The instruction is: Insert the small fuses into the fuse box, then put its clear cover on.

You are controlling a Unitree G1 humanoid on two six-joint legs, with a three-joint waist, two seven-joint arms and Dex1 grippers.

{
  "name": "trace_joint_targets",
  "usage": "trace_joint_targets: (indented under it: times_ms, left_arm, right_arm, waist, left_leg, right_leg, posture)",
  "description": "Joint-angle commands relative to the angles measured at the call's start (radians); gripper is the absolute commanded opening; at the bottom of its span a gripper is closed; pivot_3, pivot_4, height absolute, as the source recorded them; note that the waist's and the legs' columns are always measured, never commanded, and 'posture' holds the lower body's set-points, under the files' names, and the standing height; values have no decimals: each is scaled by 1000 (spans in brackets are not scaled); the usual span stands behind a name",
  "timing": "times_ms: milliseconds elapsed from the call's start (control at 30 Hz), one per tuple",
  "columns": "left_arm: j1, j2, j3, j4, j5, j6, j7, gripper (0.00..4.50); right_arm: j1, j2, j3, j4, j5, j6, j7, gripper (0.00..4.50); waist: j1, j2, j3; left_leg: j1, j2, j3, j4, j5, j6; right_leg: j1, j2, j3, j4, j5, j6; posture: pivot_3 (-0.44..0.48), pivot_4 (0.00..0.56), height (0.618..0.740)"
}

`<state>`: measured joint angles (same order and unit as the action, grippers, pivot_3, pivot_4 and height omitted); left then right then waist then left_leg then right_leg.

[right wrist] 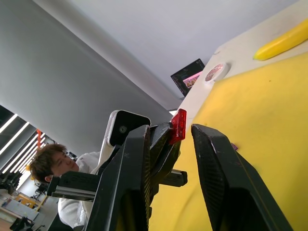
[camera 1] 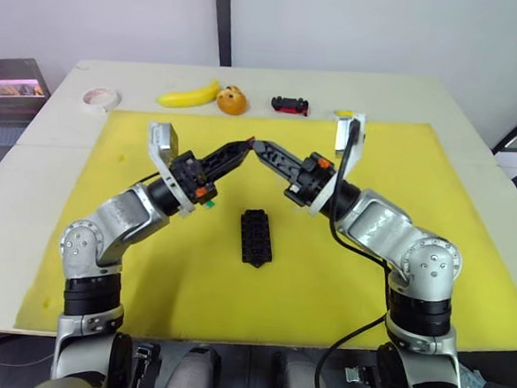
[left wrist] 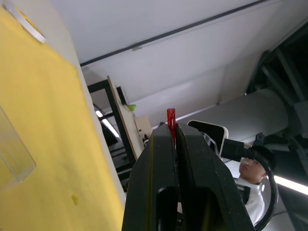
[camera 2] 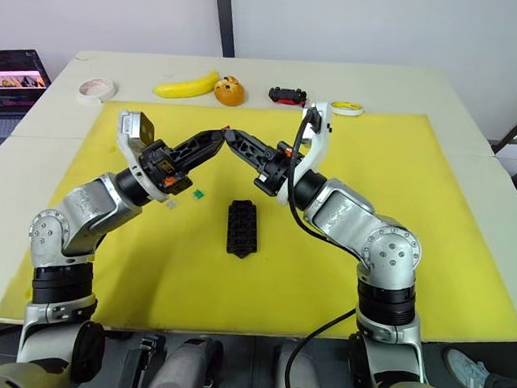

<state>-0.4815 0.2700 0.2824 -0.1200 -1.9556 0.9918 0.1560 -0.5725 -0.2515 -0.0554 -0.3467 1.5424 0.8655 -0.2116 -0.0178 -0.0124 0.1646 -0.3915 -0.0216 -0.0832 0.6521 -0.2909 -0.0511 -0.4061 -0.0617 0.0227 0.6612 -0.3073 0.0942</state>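
Roll of tape (camera 1: 99, 99), far left corner of the table. Left gripper (camera 1: 240, 148), raised over the yellow mat (camera 1: 420, 170), fingers pinched shut on a red fuse (left wrist: 171, 119) that stands out past their tips. Green fuse (camera 2: 198, 192) and a further small piece beside it, loose on the mat under the left arm. Clear cover (left wrist: 12, 154), flat on the mat. Fuse box (camera 1: 255, 236), mid-mat, nearer the front edge, below both grippers. Right gripper (camera 1: 260, 147), tip to tip with the left, fingers parted around the red fuse, not yet closed. Banana (camera 1: 188, 95), bread bun, toy car (camera 1: 289, 105), along the far edge. Risk: in a handover, if the left lets go before the right has clamped, the fuse falls; so little of it protrudes that a skewed grip could flick it away.
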Motion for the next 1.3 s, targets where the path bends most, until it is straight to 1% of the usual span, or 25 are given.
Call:
trace_joint_targets:
  times_ms: [33,267,533,633,700,733,767,833,867,933,1000,1067,1133,1200,1267,1300]
  left_arm:
    - [-4,-3,-11,-18,-17,-12,-6,0]
    - [1,2,-21,-20,-17,-17,-6,0]
    - [7,49,-47,-10,-17,-8,-6,0]
    - [2,78,-29,2,-17,11,-40,1058]
    - [-5,147,-28,16,-17,44,-69,2026]
    - [-13,213,-26,32,-10,85,-114,2648]
    - [-24,276,-25,42,15,130,-178,3179]
    - [-48,396,-38,32,129,212,-356,4128]
    - [-58,442,-55,14,201,231,-450,4421]
    - [-73,524,-112,-35,377,213,-660,4421]
    - [-76,618,-216,-104,611,97,-906,4421]
    - [-76,678,-313,-142,808,-39,-1101,4421]
    - [-70,698,-377,-147,962,-176,-1233,4421]
    - [-49,703,-424,-147,1104,-323,-1335,4421]
    - [-17,690,-447,-143,1217,-460,-1396,4421]
    - [-2,673,-448,-142,1254,-507,-1401,4421]
  right_arm:
    - [-30,2,-4,-23,26,-11,2,14]
    - [-33,10,-9,-27,58,-20,-10,14]
    - [-28,10,-25,-28,118,-38,-37,14]
    - [-24,-5,-29,-35,134,-37,-36,0]
    - [-23,-28,-30,-46,148,-31,-27,0]
    - [-27,-60,-33,-56,156,-13,-6,0]
    - [-31,-98,-33,-64,158,9,23,0]
    - [-42,-190,-25,-84,130,61,110,0]
    - [-44,-229,-19,-92,116,80,152,0]
    - [-47,-306,-4,-111,65,114,248,0]
    - [-43,-399,27,-156,-43,143,396,0]
    - [-44,-475,63,-190,-149,146,534,0]
    - [-49,-533,104,-213,-257,122,655,0]
    - [-60,-572,140,-227,-351,98,750,0]
    - [-68,-603,183,-245,-452,64,835,0]
    - [-68,-616,207,-254,-500,48,872,0]
  waist:
    - [0,0,0]
    - [0,0,0]
    - [-1,0,0]
    - [-1,0,0]
    - [-3,0,0]
    - [-5,0,0]
    - [-5,0,0]
    - [-5,1,1]
    - [-5,2,1]
    - [-3,2,2]
    - [-1,2,2]
    - [-2,3,2]
    - [0,3,3]
    - [-2,3,3]
    - [-3,4,4]
    - [-1,4,4]
  left_leg:
    - [0,0,0,0,0,0]
    - [0,0,0,0,0,0]
    - [0,0,0,0,0,0]
    - [0,0,0,0,0,1]
    - [0,0,0,0,0,1]
    - [0,0,0,0,-1,1]
    - [0,0,1,0,-1,2]
    - [0,0,1,-1,-1,2]
    - [0,-2,1,-1,-1,3]
    - [0,-3,1,-1,-1,3]
    - [0,-4,2,-2,-2,3]
    - [0,-3,2,-3,-1,3]
    - [0,-2,2,-4,-1,3]
    - [0,0,2,-4,-1,3]
    - [0,1,3,-4,-2,3]
    - [0,2,3,-4,-2,3]
  right_leg:
    - [0,0,0,0,0,0]
    - [0,0,0,0,0,0]
    - [0,0,0,0,0,0]
    - [0,0,0,0,0,0]
    - [0,0,0,0,0,0]
    - [-1,1,0,1,0,0]
    - [-2,1,0,2,0,0]
    - [-2,2,0,2,0,0]
    - [-2,3,0,2,0,0]
    - [-2,3,0,2,-1,0]
    - [-2,4,0,1,-1,0]
    - [-1,4,0,-1,-1,0]
    - [-1,4,0,-2,-1,0]
    - [-2,5,1,-2,-1,-1]
    - [-2,5,1,-2,-1,-1]
    - [-2,4,1,-2,-1,-1]
  posture:
    - [0,150,740]
    - [0,150,740]
    - [0,150,740]
    - [0,150,740]
    - [0,150,740]
    - [0,150,740]
    - [0,150,740]
    - [0,150,740]
    - [0,150,740]
    - [0,150,740]
    - [0,150,740]
    - [0,150,740]
    - [0,150,740]
    - [0,150,740]
    - [0,150,740]
    - [0,150,740]
